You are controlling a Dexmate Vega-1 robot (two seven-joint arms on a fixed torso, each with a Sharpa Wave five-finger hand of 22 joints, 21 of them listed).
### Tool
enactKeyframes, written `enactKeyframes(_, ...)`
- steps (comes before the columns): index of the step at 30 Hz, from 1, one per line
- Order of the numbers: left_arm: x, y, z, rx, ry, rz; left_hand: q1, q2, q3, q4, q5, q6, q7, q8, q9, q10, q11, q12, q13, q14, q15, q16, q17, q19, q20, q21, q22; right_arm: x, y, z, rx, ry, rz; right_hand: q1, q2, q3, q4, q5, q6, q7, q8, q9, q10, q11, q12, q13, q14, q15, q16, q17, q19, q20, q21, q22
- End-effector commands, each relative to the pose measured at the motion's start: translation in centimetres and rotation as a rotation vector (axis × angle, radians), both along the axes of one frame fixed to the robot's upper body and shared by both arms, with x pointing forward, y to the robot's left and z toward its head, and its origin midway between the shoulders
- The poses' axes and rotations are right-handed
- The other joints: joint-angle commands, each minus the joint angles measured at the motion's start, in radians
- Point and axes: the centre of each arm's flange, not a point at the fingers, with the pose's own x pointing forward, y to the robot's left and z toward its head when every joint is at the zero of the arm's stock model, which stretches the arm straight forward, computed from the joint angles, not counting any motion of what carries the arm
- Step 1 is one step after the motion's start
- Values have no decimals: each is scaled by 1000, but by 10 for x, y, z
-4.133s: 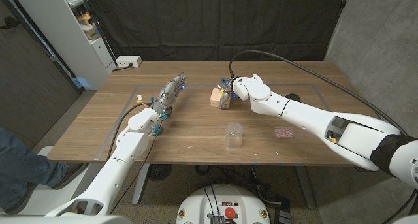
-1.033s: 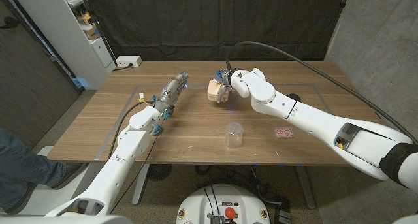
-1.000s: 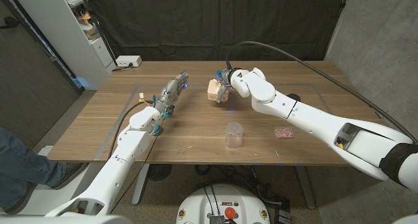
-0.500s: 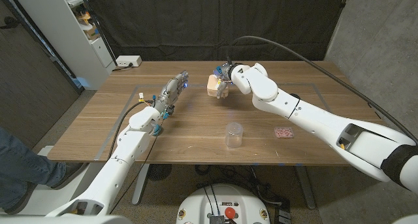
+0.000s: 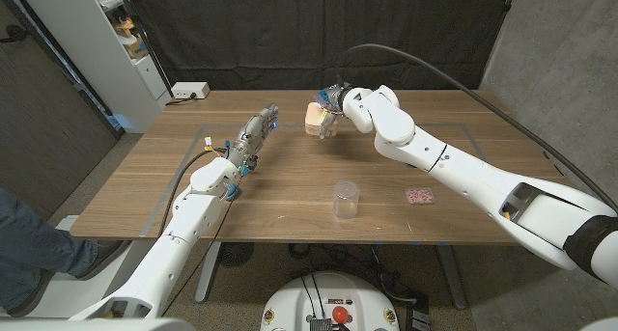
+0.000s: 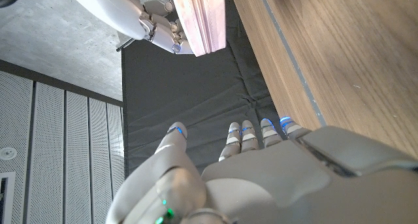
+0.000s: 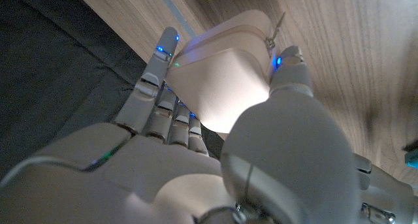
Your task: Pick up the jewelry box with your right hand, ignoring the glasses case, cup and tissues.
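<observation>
From the head camera you have one jewelry box (image 5: 315, 118), pale pink, gripped in your right hand (image 5: 331, 107) and raised over the far middle of the table (image 5: 145, 191). One clear cup (image 5: 345, 199) stands near the front edge, well apart from the box. One small pink patterned packet (image 5: 418, 195) lies to the cup's right, under your right forearm. Your left hand (image 5: 253, 138) reaches out over the table's left part with fingers extended and close together, holding nothing. A white power strip (image 5: 189, 91) sits at the far left corner, and a person's leg in jeans (image 5: 27, 244) shows at the left edge.

From your left wrist camera, the left hand (image 6: 261, 178) has its fingers straight and empty. Beyond them you see the box (image 6: 199, 18) held by the right hand (image 6: 157, 25), off the wood.

From your right wrist camera, the right hand (image 7: 215, 165) clamps the box (image 7: 225, 80), thumb on one side and fingers on the other, with the table behind it.
</observation>
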Motion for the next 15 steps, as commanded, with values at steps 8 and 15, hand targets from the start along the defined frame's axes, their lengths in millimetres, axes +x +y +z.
enactKeyframes(8, 2, -2, 1, -2, -2, -6, -6, 3, 6, -6, -2, 7, 4, 1, 2, 4, 1, 1, 3, -5, -4, 2, 3, -4, -4, 7, 3, -20, 6, 23, 7, -42, 20, 246, 248, 19, 11, -11, 244, -218, 16, 3, 14, -18, 7, 10, 120, -135, -2, 7, 4, 4, 7, 3)
enactKeyframes(15, 2, -2, 1, -2, -3, -6, -6, 3, 6, -6, -2, 7, 5, 1, 2, 3, 3, 0, 3, -4, -2, 2, 2, -4, -2, 7, 3, -24, 6, 28, 10, -51, 18, 245, 248, 18, 13, -16, 240, -219, 15, 5, 14, -18, 7, 12, 123, -134, -3, 12, 4, 5, 8, 3)
